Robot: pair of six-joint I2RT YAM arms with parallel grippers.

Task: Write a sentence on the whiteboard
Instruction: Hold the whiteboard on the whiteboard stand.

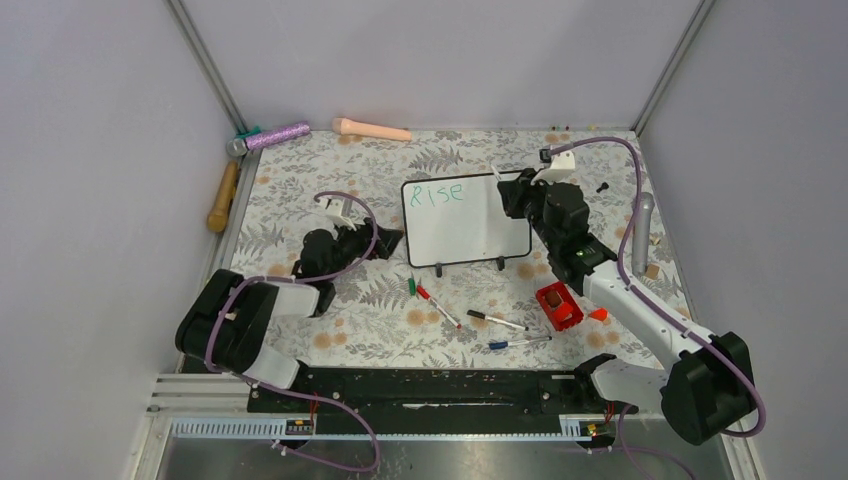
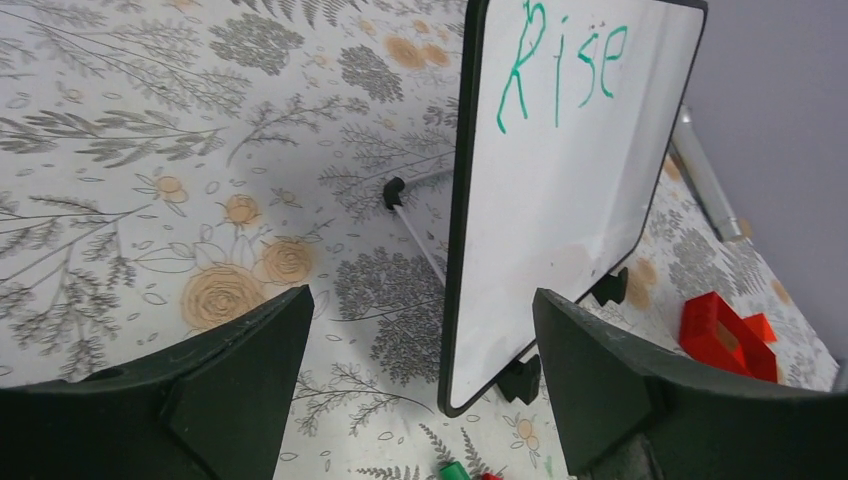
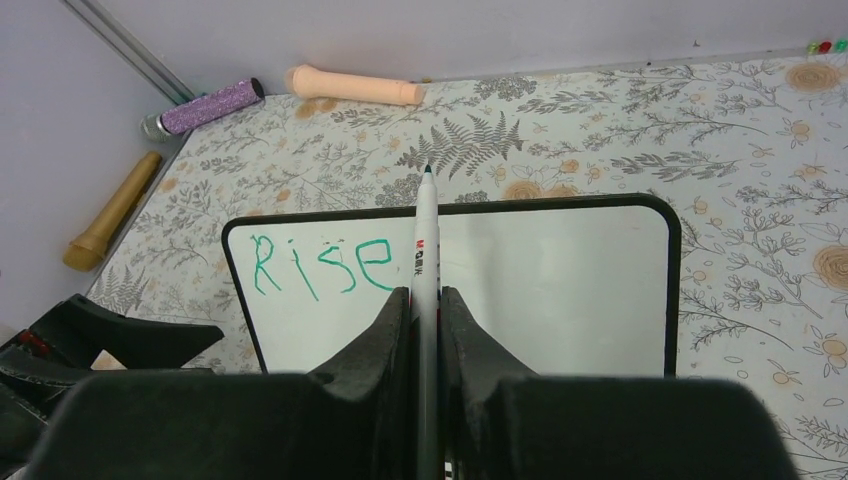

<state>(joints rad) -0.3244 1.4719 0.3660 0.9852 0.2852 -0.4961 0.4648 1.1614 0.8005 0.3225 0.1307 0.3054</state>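
The whiteboard [image 1: 470,228] stands on its two black feet mid-table, with only the green word "Rise" [image 1: 437,193] of the sentence on its top left. My left gripper [image 1: 385,243] is open at the board's left edge. In the left wrist view the board's [image 2: 570,190] lower left corner stands between the fingers [image 2: 250,350] of the left gripper [image 2: 420,300], touching neither. My right gripper [image 1: 520,195] is at the board's upper right, shut on a white marker [image 3: 424,250] whose tip points over the top edge, just right of "Rise" [image 3: 320,265].
Loose pens lie in front of the board: a red one [image 1: 437,305], a black one [image 1: 497,320], a blue one [image 1: 518,342], and a green cap [image 1: 412,285]. A red open box sits right of them. A pink cylinder [image 1: 372,128], purple glitter microphone [image 1: 270,136] and wooden handle [image 1: 222,196] lie far left.
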